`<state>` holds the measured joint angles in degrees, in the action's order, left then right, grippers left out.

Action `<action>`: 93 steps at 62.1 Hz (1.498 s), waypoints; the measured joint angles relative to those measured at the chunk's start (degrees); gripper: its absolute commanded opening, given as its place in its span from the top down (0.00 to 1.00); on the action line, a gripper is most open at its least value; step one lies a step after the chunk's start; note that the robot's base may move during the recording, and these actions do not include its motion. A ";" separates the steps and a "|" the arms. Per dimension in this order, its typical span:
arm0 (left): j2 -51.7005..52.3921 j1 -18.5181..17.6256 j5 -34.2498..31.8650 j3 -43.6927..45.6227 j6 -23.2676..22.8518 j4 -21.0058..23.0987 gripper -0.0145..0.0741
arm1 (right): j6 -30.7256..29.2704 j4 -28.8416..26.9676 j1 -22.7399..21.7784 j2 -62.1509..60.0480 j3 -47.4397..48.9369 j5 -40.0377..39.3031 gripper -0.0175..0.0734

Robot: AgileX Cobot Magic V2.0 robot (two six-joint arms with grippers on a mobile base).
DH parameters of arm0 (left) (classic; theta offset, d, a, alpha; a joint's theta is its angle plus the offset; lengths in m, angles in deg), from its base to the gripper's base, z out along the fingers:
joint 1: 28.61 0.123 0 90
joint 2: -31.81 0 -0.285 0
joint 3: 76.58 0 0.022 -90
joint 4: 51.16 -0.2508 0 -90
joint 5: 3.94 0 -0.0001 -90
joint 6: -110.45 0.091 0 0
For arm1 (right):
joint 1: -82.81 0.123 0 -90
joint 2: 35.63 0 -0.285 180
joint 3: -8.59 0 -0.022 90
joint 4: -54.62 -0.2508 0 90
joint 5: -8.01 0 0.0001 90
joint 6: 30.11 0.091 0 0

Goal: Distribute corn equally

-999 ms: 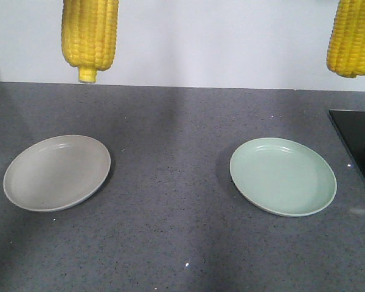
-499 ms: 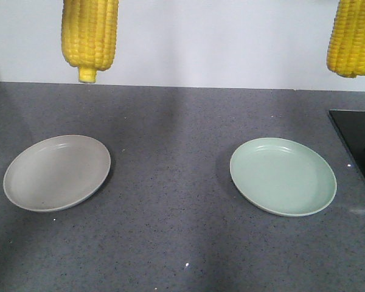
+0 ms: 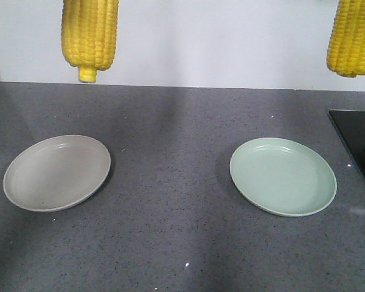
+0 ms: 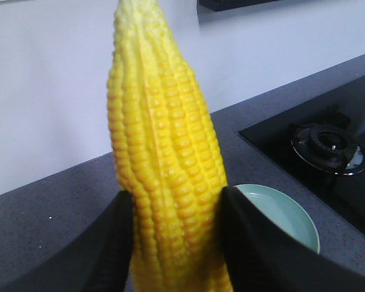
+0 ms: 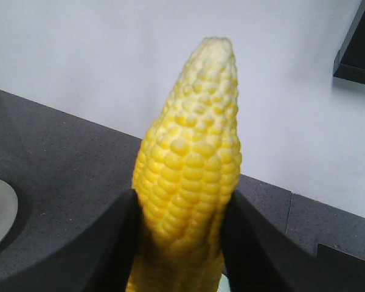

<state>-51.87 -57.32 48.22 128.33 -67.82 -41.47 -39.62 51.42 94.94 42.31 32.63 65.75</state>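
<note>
Jaws on both arms are pinching corn. Seen from the left wrist, the left gripper [image 4: 176, 243] has its two black fingers [image 4: 112, 243] pressed against the sides of a yellow cob [image 4: 161, 152], which points away from the camera. Seen from the right wrist, the right gripper [image 5: 179, 243] clamps a second cob [image 5: 188, 176] the same way, fingers [image 5: 115, 243] flush on either side.

Nothing differs from half a second or a second ago — both cobs hang at the same height and neither plate has shifted.

From the front, the left cob [image 3: 90, 36] hangs at the top left with its pale stem end down, in front of the white wall [image 3: 219, 42] and well above the counter [image 3: 170, 201]. The right cob [image 3: 351, 36] hangs at the top right edge, partly cut off by the frame. Only these two cobs show in any view.

Two plates lie well apart on the speckled grey counter: a grey plate [image 3: 18, 188] on the left and a green plate [image 3: 249, 182] on the right, neither with anything on it. Each cob hangs nearer the front camera than its plate, not over it.

A black hob [image 3: 359, 140] is set into the counter at the right edge, just beside the green plate. The left wrist view shows its burner [image 4: 325, 143] — and the cob there blocks much of the counter beyond.
</note>
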 measured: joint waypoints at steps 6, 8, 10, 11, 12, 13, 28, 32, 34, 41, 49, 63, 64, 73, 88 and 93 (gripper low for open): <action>0.00 0.00 -0.34 0.00 0.00 0.00 0.84 | 0.00 0.00 0.00 0.00 0.00 0.00 0.81; 0.00 0.00 -0.34 0.00 0.00 0.00 0.84 | 0.00 0.00 0.00 0.00 0.00 0.00 0.81; 0.05 0.00 -0.34 0.00 0.00 0.00 0.84 | 0.00 0.00 0.00 0.00 0.00 0.00 0.81; 0.05 0.00 -0.34 0.00 0.00 0.00 0.84 | 0.00 0.00 0.00 0.00 0.00 0.00 0.81; 0.05 0.00 -0.34 0.00 0.00 0.00 0.84 | 0.00 0.00 0.00 0.00 0.00 0.00 0.81; 0.05 0.00 -0.34 0.00 0.00 0.00 0.84 | 0.00 0.00 0.00 0.00 0.00 0.00 0.81; -0.07 0.00 2.76 -0.07 -0.15 -5.67 0.84 | 0.00 0.00 0.00 0.52 0.00 1.94 0.81; -0.61 0.00 3.89 -0.49 -1.41 -9.69 0.84 | 0.00 0.00 0.00 1.72 0.00 2.89 0.81; -0.76 0.00 4.24 -0.78 -1.73 -11.85 0.84 | 0.00 0.00 0.00 2.57 0.00 3.62 0.81; -2.40 0.00 5.74 -3.45 -6.39 -19.28 0.84 | 0.00 0.00 0.00 7.27 0.00 6.31 0.81; -4.32 0.00 6.13 -7.63 -10.48 -25.04 0.84 | 0.00 1.23 0.00 14.05 0.00 10.28 0.81; -7.16 2.04 5.65 -14.93 -12.97 -28.09 0.84 | 0.00 3.75 0.00 26.48 -0.11 14.13 0.81; -7.33 2.35 5.51 -15.35 -13.04 -28.17 0.84 | 0.00 3.77 0.00 27.52 -0.20 14.13 0.81; -8.83 5.52 4.85 -18.96 -13.15 -28.17 0.84 | 0.00 3.89 0.00 32.27 -1.12 14.13 0.81; -9.26 9.53 3.18 -22.34 -13.32 -27.18 0.84 | -0.13 4.03 0.00 36.87 -2.15 14.02 0.77; -9.26 10.33 2.69 -22.47 -13.32 -27.07 0.84 | -0.19 4.03 0.00 37.49 -2.15 13.90 0.74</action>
<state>-61.13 -46.99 50.91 105.86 -81.14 -68.55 -39.81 55.45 94.94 79.80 30.47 79.65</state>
